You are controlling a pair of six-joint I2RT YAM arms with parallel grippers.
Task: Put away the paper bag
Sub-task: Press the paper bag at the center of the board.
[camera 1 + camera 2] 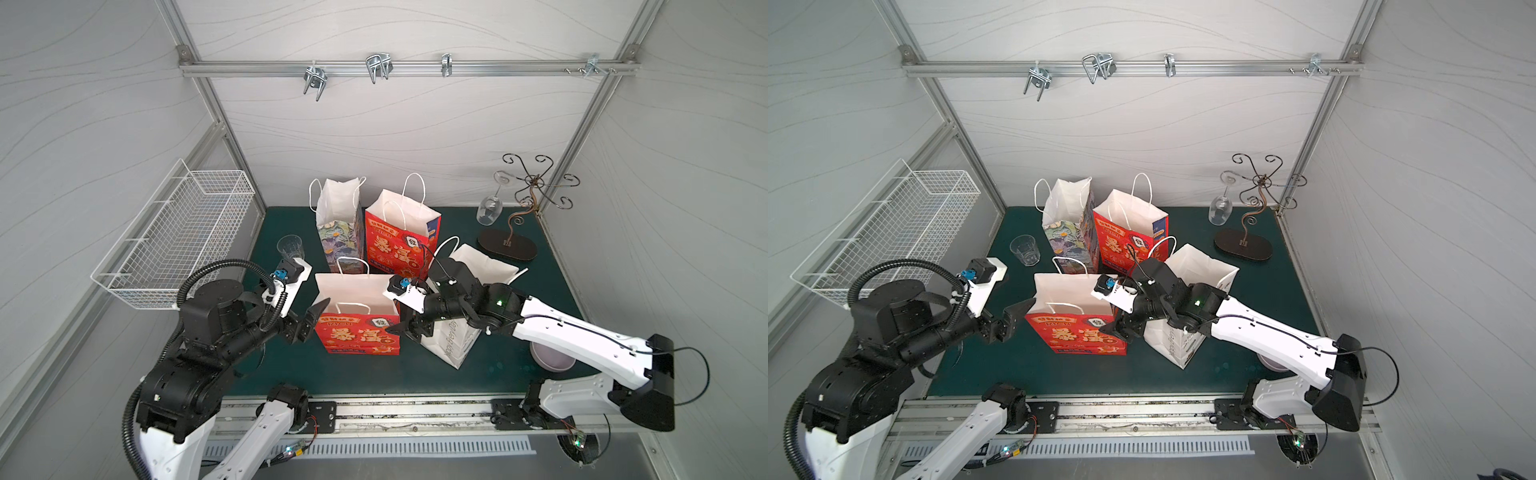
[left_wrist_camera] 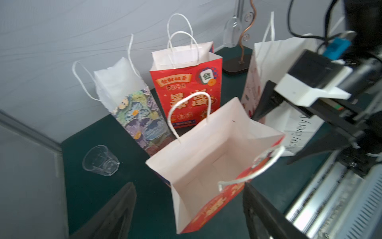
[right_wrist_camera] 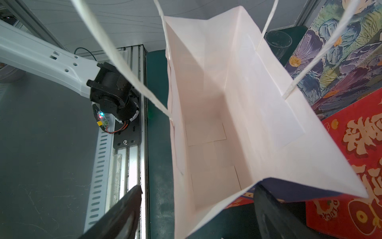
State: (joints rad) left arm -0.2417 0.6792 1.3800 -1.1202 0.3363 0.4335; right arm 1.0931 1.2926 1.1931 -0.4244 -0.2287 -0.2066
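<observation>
Left claw [image 1: 316, 316] sits just off one short end of the front red paper bag [image 1: 359, 332], jaws spread wide with nothing in them. Right claw [image 1: 401, 328] is at the opposite end, also spread and not pinching anything (in its wrist view one finger looks tucked against the bag's side wall, can't tell if it actually touches). So the bag is bracketed from both ends, which I'd guess is so it can't slide away when one claw goes for it.

The bag stands upright near the front middle of the green surface [image 1: 552, 274], mouth open and empty, rope handles [image 3: 124, 59] sticking up. That's handy, since my guess is it's headed for one of the hooks [image 1: 378, 66] on the back rail, or maybe the wire basket [image 1: 178, 232] on the side wall.

Nothing is lifted yet. Tight spot too: the white bag [image 1: 457, 345] is just beside the right claw and a second red bag [image 1: 399, 245] stands right behind, so a sloppy grab could knock those over
</observation>
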